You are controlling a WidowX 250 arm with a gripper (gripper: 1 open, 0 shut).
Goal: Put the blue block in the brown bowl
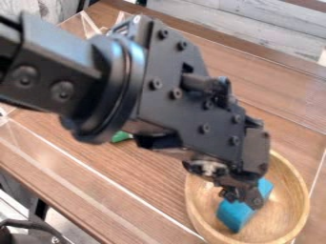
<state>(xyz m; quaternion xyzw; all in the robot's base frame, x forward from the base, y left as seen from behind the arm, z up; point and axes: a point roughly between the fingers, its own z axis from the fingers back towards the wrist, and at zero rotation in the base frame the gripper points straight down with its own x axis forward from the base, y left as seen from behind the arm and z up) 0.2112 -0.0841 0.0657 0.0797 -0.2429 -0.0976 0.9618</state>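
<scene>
The blue block [234, 215] lies inside the brown bowl [300, 187] at the lower right, resting on the bowl's floor. My gripper [250, 193] hangs over the bowl, pointing steeply down, with its dark fingertips [261, 194] just above the block's top edge. The bulky black hand covers the jaws, so their spacing and any contact with the block are hidden. The far part of the bowl's rim is also hidden behind the hand.
A green object [121, 137] peeks out from under the arm at the left. Clear plastic sheet edges [76, 157] run across the wooden table [287, 86]. The large black arm fills the middle and left of the view.
</scene>
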